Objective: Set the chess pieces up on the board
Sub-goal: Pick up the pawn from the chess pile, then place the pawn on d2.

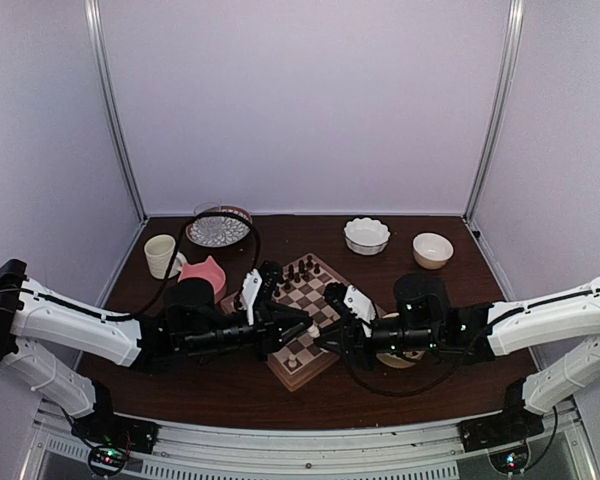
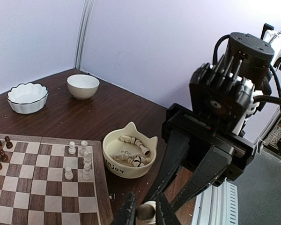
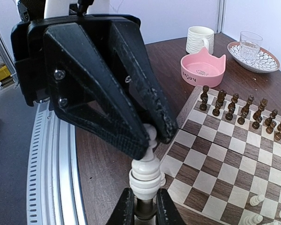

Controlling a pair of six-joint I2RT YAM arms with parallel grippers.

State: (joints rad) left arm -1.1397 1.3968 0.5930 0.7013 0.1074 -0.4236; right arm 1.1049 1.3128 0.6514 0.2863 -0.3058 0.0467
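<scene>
The dark wooden surface carries the board at its middle, set at an angle between the 2 arms. Both arms reach in over the board's near corner, and their claws meet on 1 tall cream piece, which in the right wrist view sits just off the board's edge.

The right claw is clenched on the piece's foot from the right. The left claw comes from the left with its fingers pinched on the small knob at the head. The piece therefore looks grasped at both ends at once, as in a hand-over.

Just beside the board, a cat-eared cream bowl holds several loose cream pieces lying in a jumble. A few standing cream pieces are upright on squares near the edge by that bowl. The dark pieces stand in what looks like 2 rows along the far side.

The held piece is probably light, rigid and smooth. Being round, it could swivel or slip in a 2-point pinch, and the head knob gives little to bite on. The ribbed collar below the head looks the surer hold. It is tall on a narrow foot and should tip easily, so the foot needs to be flat on its square before release.
</scene>
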